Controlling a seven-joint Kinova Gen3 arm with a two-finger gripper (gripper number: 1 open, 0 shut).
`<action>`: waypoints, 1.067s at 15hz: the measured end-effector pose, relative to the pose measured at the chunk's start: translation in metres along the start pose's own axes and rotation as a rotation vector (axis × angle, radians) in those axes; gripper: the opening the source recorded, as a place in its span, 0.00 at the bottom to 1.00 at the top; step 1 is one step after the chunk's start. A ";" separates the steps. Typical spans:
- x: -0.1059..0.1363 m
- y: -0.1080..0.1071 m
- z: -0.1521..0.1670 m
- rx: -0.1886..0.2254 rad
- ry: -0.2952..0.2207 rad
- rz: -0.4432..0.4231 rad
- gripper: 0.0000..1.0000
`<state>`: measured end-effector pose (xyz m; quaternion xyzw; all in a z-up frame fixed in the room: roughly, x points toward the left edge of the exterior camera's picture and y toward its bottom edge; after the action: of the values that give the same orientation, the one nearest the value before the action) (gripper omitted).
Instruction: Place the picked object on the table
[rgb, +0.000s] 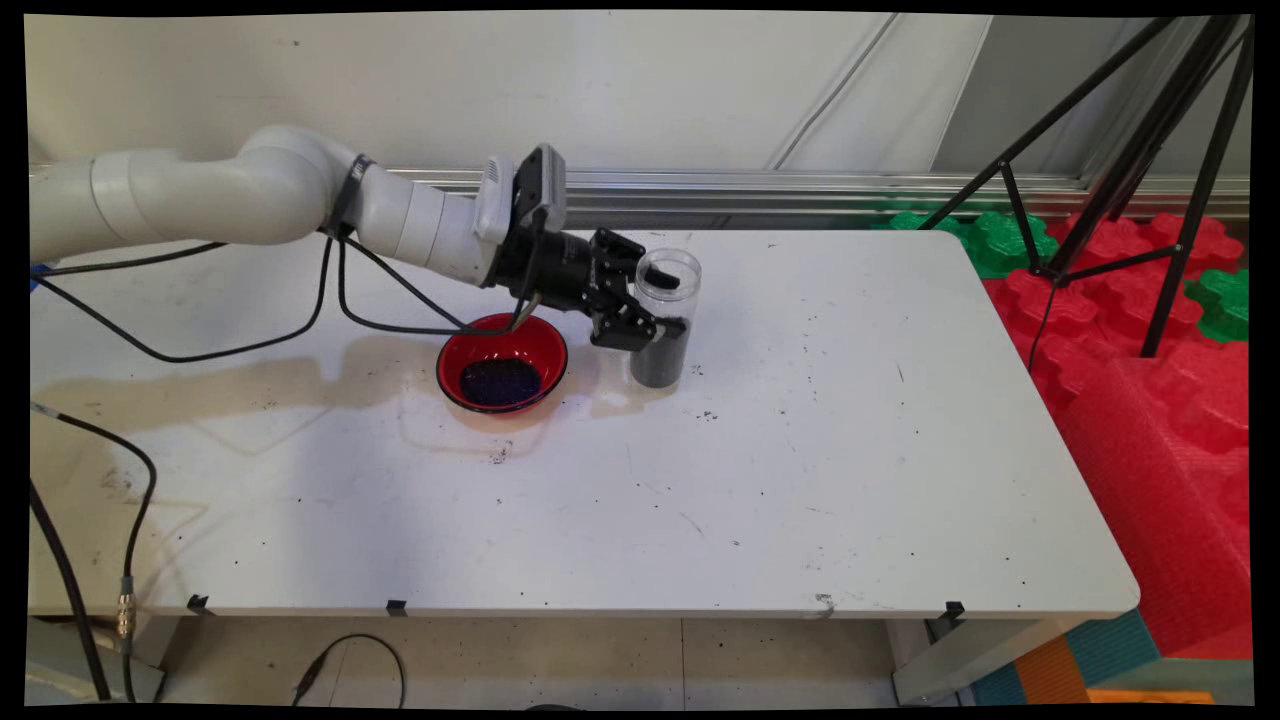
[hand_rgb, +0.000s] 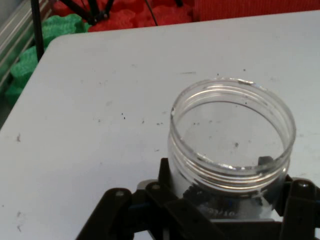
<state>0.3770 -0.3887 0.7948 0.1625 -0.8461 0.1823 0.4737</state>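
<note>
Jaws (rgb: 640, 325) clamped on clear jar (rgb: 663, 318), mid-height, one finger (hand_rgb: 172, 200) on each side. Jar upright on tabletop (rgb: 800, 450), lidless, dark grains filling lower part. Red bowl (rgb: 502, 362) with dark contents just left of jar, apart from it. Black cables hanging over bowl.

- In the hand view the jar (hand_rgb: 232, 150) runs off the bottom edge, its lower half hidden behind the gripper (hand_rgb: 225, 220).
- In the main view the gripper (rgb: 640, 325) covers part of the jar (rgb: 662, 320).
- The dark heap in the red bowl (rgb: 502, 362) is too small to identify.
- The tripod (rgb: 1130, 150) is cut off at the top edge.
</note>
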 end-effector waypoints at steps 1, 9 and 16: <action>-0.003 0.000 0.002 -0.003 -0.002 0.001 0.00; -0.020 0.000 0.015 -0.023 -0.017 0.005 0.00; -0.029 -0.002 0.018 -0.035 -0.027 0.015 0.00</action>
<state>0.3792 -0.3958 0.7613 0.1503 -0.8566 0.1689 0.4638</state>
